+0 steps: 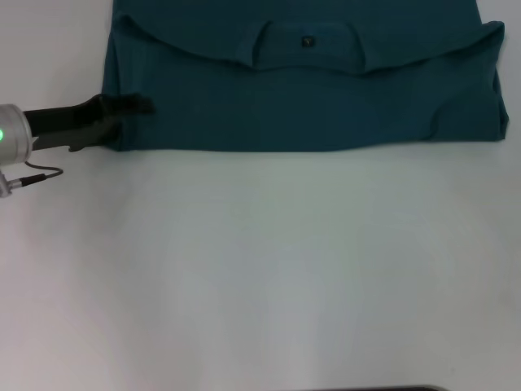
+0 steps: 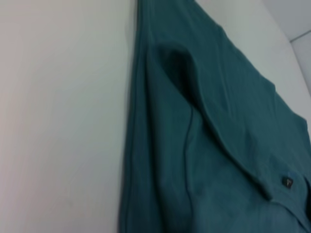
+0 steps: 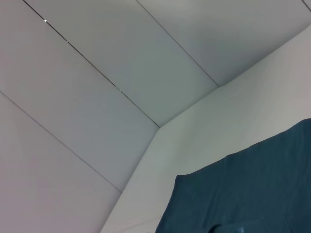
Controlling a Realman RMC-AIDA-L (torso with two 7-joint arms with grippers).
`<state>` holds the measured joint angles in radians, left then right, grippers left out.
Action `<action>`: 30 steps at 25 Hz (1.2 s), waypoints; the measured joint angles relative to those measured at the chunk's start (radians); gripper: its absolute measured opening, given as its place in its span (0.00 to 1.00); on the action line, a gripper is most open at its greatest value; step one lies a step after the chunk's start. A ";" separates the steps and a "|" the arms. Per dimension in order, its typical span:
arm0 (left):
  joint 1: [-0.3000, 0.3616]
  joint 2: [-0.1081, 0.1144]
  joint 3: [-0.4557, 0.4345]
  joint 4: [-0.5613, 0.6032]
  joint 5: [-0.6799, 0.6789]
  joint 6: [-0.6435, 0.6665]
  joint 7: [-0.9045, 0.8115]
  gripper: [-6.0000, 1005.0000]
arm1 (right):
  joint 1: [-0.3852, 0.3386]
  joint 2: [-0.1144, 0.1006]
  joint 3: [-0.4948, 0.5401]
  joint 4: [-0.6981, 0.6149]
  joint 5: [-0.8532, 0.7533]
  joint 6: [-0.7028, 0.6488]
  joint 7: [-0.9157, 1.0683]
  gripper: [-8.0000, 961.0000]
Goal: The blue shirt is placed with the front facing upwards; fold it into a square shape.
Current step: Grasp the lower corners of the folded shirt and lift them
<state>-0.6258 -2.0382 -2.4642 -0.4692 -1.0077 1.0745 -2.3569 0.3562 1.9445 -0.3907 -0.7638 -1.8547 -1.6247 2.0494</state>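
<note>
The table (image 1: pixel 260 269) holds the shirt (image 1: pixel 309 106) at its far side — already folded into a wide band, plain front up, neck tag (image 1: pixel 307 40) showing. The left gripper (image 1: pixel 134 106) sits at the band's left end; whether it grips I cannot tell. Judging by shape, the sideways folds remain.

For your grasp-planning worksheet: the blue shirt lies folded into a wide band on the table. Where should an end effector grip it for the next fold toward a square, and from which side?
Probably the blue shirt at its left short edge, approached from the table beyond that end. The layers stack there, and the left end effector is already at that edge.
</note>
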 joint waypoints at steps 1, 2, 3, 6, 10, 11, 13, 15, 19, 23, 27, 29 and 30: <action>-0.008 0.002 0.007 0.007 0.002 -0.001 0.000 0.81 | 0.000 0.000 0.001 0.001 0.001 -0.002 0.000 0.78; -0.012 0.002 0.009 0.009 0.002 0.000 -0.001 0.81 | 0.000 0.000 0.001 0.001 0.001 -0.002 0.000 0.78; -0.016 0.002 0.012 0.010 0.003 0.002 -0.001 0.81 | 0.000 -0.001 0.001 0.001 0.002 -0.003 0.000 0.78; -0.022 0.003 0.013 0.007 0.003 0.008 -0.005 0.81 | -0.001 -0.001 0.001 0.002 0.005 -0.004 0.000 0.78; -0.022 0.003 0.018 -0.004 0.003 0.012 -0.023 0.80 | -0.003 -0.001 0.004 0.002 0.007 -0.006 0.000 0.78; -0.021 0.003 0.026 -0.012 0.003 0.015 -0.030 0.80 | -0.005 -0.001 0.004 0.002 0.007 -0.007 0.000 0.78; -0.021 0.003 0.038 -0.017 0.003 0.016 -0.037 0.72 | -0.007 -0.001 0.007 0.002 0.008 -0.008 0.000 0.78; -0.023 0.004 0.081 -0.031 0.003 0.012 -0.060 0.65 | -0.008 -0.002 0.012 0.003 0.008 -0.009 0.000 0.78; -0.026 0.004 0.097 -0.042 0.003 0.010 -0.069 0.52 | -0.010 -0.002 0.023 0.009 0.008 -0.010 0.000 0.78; -0.026 0.002 0.103 -0.057 0.003 0.009 -0.075 0.37 | -0.007 -0.002 0.025 0.009 0.005 -0.013 0.000 0.78; -0.024 -0.001 0.104 -0.072 0.003 0.009 -0.076 0.18 | -0.005 -0.003 0.019 0.009 0.002 -0.013 0.002 0.78; -0.024 0.001 0.105 -0.073 0.003 0.008 -0.076 0.15 | -0.005 -0.004 0.019 0.009 0.002 -0.014 0.005 0.78; -0.024 0.002 0.105 -0.074 0.003 0.008 -0.076 0.14 | -0.005 -0.006 0.019 0.009 0.002 -0.014 0.006 0.78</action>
<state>-0.6500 -2.0364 -2.3591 -0.5427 -1.0047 1.0830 -2.4330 0.3513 1.9382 -0.3722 -0.7547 -1.8531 -1.6387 2.0559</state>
